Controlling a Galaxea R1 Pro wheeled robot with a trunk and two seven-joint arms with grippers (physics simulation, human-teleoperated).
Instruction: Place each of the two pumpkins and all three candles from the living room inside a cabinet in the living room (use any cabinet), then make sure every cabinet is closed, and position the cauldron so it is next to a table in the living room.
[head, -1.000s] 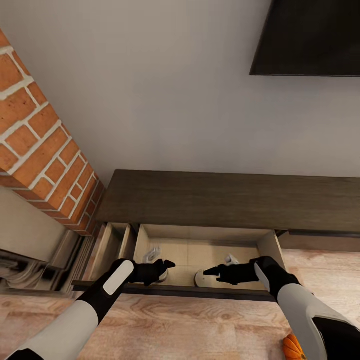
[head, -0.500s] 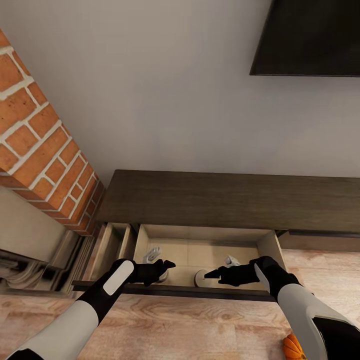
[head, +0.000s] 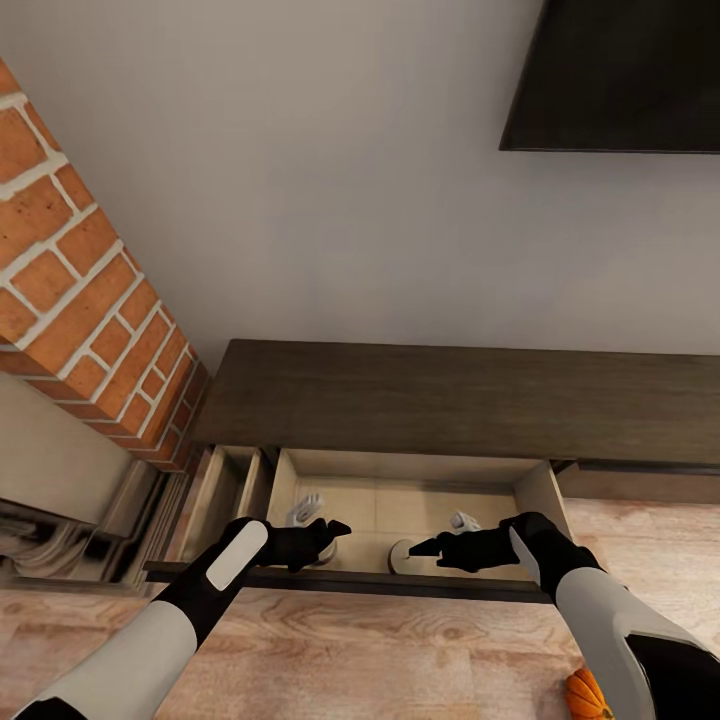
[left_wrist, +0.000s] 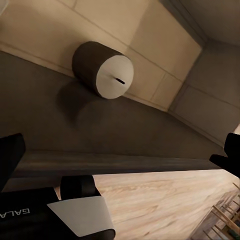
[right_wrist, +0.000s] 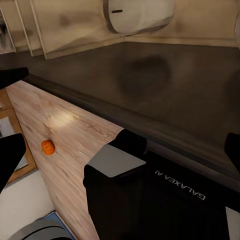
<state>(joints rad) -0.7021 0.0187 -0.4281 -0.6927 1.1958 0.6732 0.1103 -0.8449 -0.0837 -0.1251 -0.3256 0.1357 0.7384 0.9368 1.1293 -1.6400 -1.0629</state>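
The long dark brown cabinet (head: 450, 400) has one drawer (head: 535, 490) pulled out, pale beige inside. White candles lie in it: one (head: 305, 508) left of the middle, one (head: 403, 556) about the middle, both near the front. My left gripper (head: 328, 533) and right gripper (head: 420, 547) hover over the drawer's front edge, tips facing each other, both open and empty. The left wrist view looks at a candle (left_wrist: 103, 70); the right wrist view looks at another candle (right_wrist: 140, 12). One orange pumpkin (head: 588, 695) sits on the floor by my right arm, also pumpkin (right_wrist: 47, 146). The cauldron is out of view.
A red brick chimney (head: 80, 290) and the fireplace edge (head: 50, 500) stand left of the cabinet. A narrow drawer (head: 230, 485) beside the open one is also pulled out. A black screen (head: 620, 75) hangs on the pale wall. Light wood floor (head: 400, 650) lies below.
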